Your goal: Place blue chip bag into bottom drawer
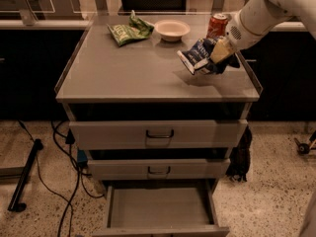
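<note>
The blue chip bag (195,55) is dark blue with white lettering and white edges. It is tilted and lifted just above the right part of the cabinet top (123,68). My gripper (213,62) is shut on the bag's right end, and my white arm comes in from the upper right. The bottom drawer (159,207) is pulled open at the foot of the cabinet, and its plain grey inside holds nothing.
A green chip bag (128,31), a white bowl (172,29) and a red soda can (217,24) stand at the back of the cabinet top. The two upper drawers (159,134) are shut. Black cables (64,181) lie on the floor at left.
</note>
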Robot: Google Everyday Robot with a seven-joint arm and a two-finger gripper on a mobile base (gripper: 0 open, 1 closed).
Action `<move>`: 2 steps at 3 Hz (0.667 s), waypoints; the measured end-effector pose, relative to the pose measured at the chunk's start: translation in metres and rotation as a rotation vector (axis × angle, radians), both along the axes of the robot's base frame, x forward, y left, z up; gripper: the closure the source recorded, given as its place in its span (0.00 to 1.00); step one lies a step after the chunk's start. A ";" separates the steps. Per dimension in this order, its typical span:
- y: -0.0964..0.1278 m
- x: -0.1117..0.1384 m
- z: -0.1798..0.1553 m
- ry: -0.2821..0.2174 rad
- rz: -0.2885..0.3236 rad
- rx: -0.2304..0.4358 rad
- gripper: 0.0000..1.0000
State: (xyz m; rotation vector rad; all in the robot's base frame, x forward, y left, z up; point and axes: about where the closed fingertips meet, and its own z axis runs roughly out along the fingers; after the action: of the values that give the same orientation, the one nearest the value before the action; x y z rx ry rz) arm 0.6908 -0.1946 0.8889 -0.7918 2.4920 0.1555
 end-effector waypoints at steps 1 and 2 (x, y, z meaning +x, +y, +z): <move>-0.008 -0.021 0.002 0.044 0.116 0.049 1.00; 0.000 -0.034 0.011 0.064 0.216 0.046 1.00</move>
State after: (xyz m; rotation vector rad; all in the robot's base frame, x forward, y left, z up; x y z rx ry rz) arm 0.6568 -0.1944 0.8999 -1.0501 2.4481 0.3172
